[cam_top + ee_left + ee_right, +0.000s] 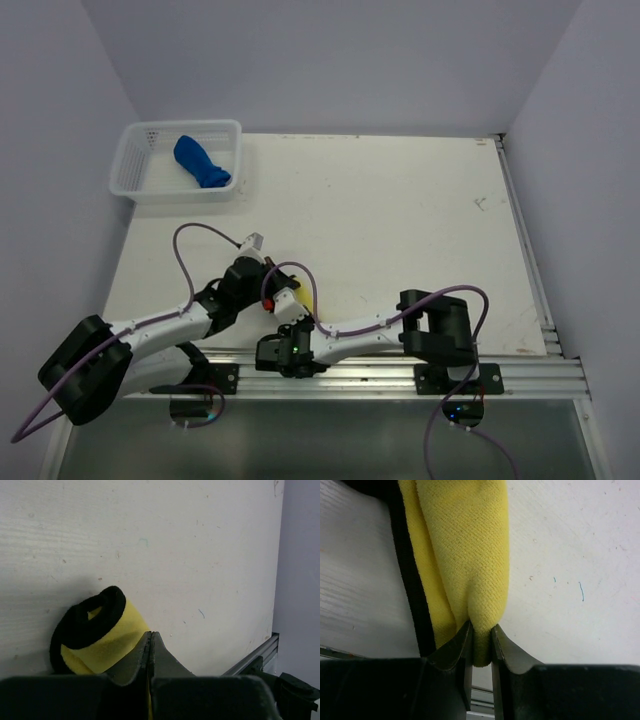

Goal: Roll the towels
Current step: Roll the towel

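A yellow towel [303, 297] with a black edge lies rolled near the table's front edge, between both grippers. In the left wrist view the roll [107, 647] shows its black-rimmed end [85, 625], just left of my left gripper [151, 634]. That gripper's jaws are pressed together with a thin sliver of yellow between them. My right gripper [481, 630] is shut on a fold of the yellow towel [470, 540]. In the top view the left gripper [268, 285] and the right gripper [290, 308] sit close together at the towel. A blue rolled towel [203, 163] lies in the white basket [135, 150].
The basket stands at the table's back left corner. A metal rail [400, 370] runs along the front edge just in front of the grippers and also shows in the left wrist view [255, 655]. Grey walls close in the left, right and back sides.
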You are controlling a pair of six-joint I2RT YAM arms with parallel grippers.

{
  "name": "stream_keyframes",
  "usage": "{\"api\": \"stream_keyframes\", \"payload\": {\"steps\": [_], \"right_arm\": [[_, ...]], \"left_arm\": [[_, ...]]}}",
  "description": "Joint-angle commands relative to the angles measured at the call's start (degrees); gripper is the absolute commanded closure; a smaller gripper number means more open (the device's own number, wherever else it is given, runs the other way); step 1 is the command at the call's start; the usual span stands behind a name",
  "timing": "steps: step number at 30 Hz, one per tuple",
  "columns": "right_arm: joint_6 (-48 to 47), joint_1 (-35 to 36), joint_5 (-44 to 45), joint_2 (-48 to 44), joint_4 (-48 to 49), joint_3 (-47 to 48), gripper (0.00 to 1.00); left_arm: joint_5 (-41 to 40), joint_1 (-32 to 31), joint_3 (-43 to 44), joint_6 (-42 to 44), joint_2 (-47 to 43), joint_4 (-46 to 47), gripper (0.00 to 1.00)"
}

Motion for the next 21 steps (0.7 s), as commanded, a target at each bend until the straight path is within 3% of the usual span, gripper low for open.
{"api": "stream_keyframes", "payload": {"steps": [1,13,19,21], "right_arm": [[3.38,0.94,3.81,2.09,-5.36,3.02,0.89],[5.31,2.34,5.66,6.31,-10.99,8.21,0.87],[4.26,2.52,4.96,3.94,-9.67,6.9,0.75],[4.08,2.43,4.25,2.11,-8.36,5.85,0.66]], "left_arm": [[4.26,0.24,0.09,-2.2,2.0,6.39,1.0],[5.51,-0.11,-3.77,-3.17,6.84,12.47,1.0],[4.98,-0.2,-9.49,-4.66,12.19,18.88,1.0],[4.54,-0.2,-10.2,-4.4,13.52,19.85,1.0]]}}
